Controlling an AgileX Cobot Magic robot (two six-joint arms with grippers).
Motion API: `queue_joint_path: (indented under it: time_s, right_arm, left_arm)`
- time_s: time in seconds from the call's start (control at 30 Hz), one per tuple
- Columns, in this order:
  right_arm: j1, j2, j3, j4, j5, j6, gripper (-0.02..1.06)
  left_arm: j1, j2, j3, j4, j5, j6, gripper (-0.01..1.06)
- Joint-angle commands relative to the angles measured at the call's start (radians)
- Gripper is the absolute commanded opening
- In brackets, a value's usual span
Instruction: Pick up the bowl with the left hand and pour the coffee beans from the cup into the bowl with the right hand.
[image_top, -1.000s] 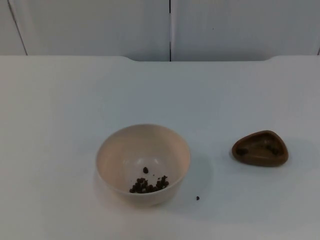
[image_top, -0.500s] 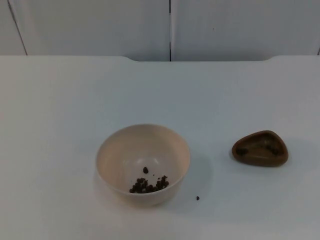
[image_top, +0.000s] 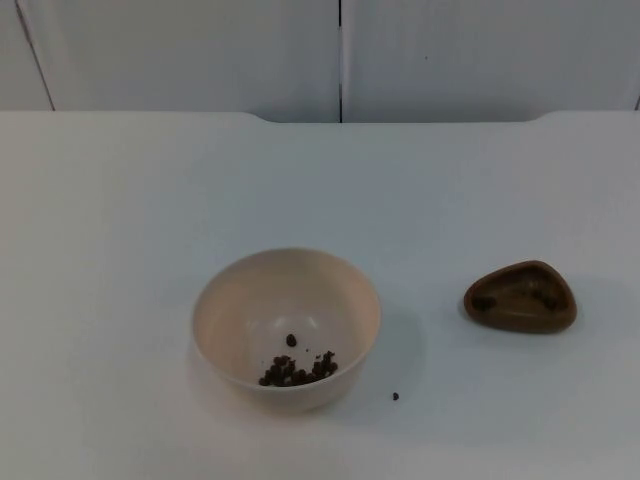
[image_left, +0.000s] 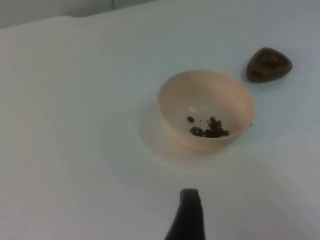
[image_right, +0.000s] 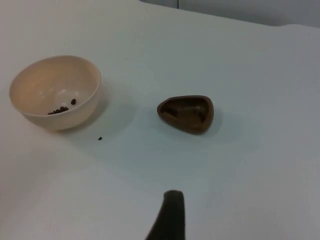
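A cream bowl (image_top: 286, 325) stands on the white table, toward its front and slightly left of centre. A small heap of coffee beans (image_top: 295, 368) lies in its bottom. To the bowl's right sits a low brown cup (image_top: 520, 297) of rounded triangular shape, with dark patches inside. My left gripper (image_left: 186, 215) hangs back above bare table, well short of the bowl (image_left: 206, 107), touching nothing. My right gripper (image_right: 169, 215) likewise hovers at a distance from the cup (image_right: 186, 113), with the bowl (image_right: 55, 90) farther off to one side.
One stray bean (image_top: 395, 396) lies on the table between bowl and cup, close to the bowl's base. The grey partition wall (image_top: 340, 55) closes off the table's far edge. White table top (image_top: 120, 200) stretches all around both objects.
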Motion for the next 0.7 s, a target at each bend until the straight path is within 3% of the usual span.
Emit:
queue_joint_path:
  time_s: [0.0,0.17,0.3,0.43,0.47,0.67]
  right_arm:
    - [-0.001,-0.004,0.002,-0.001,-0.004,0.001,0.72]
    - [-0.001,-0.004,0.002,-0.001,-0.004,0.001,0.73]
    - [-0.001,-0.004,0.002,-0.001,-0.004,0.001,0.82]
    - [-0.001,-0.004,0.002,-0.001,-0.004,0.001,1.04]
    - [-0.001,-0.004,0.002,-0.001,-0.004,0.001,1.05]
    - [-0.001,-0.004,0.002,-0.001,-0.004,0.001,1.05]
  left_arm:
    - [0.001,-0.005,0.004,0.000,0.001,0.004,0.68]
    - [0.001,-0.005,0.004,0.000,0.001,0.004,0.68]
    - [0.001,-0.005,0.004,0.000,0.001,0.006,0.71]
    - [0.001,-0.005,0.004,-0.002,0.001,0.006,0.99]
    - [0.001,-0.005,0.004,-0.002,0.001,0.006,1.05]
    - [0.001,-0.005,0.004,-0.002,0.001,0.006,1.05]
